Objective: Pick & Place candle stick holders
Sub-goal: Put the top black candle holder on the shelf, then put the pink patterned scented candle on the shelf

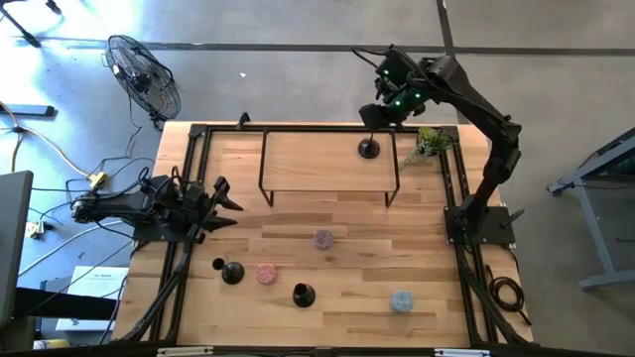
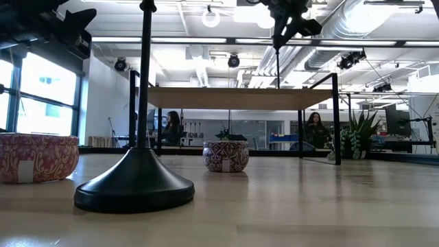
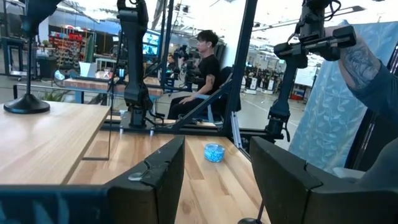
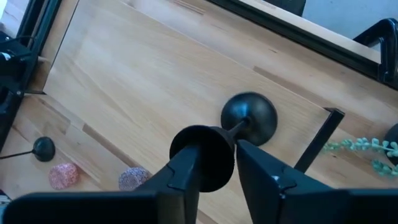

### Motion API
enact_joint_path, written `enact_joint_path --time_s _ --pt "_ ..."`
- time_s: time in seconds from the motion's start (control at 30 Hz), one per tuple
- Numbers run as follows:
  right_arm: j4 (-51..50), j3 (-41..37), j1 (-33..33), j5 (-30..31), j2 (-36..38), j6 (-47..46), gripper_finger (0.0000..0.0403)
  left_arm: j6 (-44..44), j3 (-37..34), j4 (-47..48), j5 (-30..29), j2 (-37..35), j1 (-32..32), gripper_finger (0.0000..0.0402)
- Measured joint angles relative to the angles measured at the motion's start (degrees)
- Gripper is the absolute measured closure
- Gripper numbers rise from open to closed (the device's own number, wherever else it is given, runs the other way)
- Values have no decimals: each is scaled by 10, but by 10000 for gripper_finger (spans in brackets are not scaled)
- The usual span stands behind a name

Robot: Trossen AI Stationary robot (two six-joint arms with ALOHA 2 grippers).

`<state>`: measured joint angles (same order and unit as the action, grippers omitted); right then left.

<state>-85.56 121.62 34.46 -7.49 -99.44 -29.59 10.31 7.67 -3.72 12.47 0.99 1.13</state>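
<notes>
Three matte-black candle stick holders show. One [image 1: 369,149] stands on its round base [image 4: 249,118] on the wooden shelf [image 1: 317,159] at the far side. My right gripper [image 4: 217,168] is above it, pointing down, slightly open, with a finger on either side of the stem just under the cup [image 4: 202,155]; whether a finger touches it, I cannot tell. Two more holders [image 1: 230,271] [image 1: 303,295] stand on the table near the front; the latter shows close in the low view [image 2: 134,185]. My left gripper [image 1: 223,203] waits open at the table's left side.
A pink tin [image 1: 265,273], a purple tin [image 1: 323,239] and a blue tin [image 1: 401,299] sit on the table. A small plant [image 1: 429,144] stands right of the shelf. A fan [image 1: 144,74] is beyond the far left corner. People sit in the room behind [image 3: 205,68].
</notes>
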Motion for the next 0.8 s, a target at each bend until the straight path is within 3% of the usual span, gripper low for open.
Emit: enact_joint_path --time_s 0.4,0.57,0.8 --pt "-1 0 1 -3 1 -4 298 0 0 5 0 0 0 222" --pt "2 1 10 -36 12 -19 299 0 0 5 -2 0 0 222" --pt "8 1 18 -19 33 -31 299 0 0 5 -2 0 0 222"
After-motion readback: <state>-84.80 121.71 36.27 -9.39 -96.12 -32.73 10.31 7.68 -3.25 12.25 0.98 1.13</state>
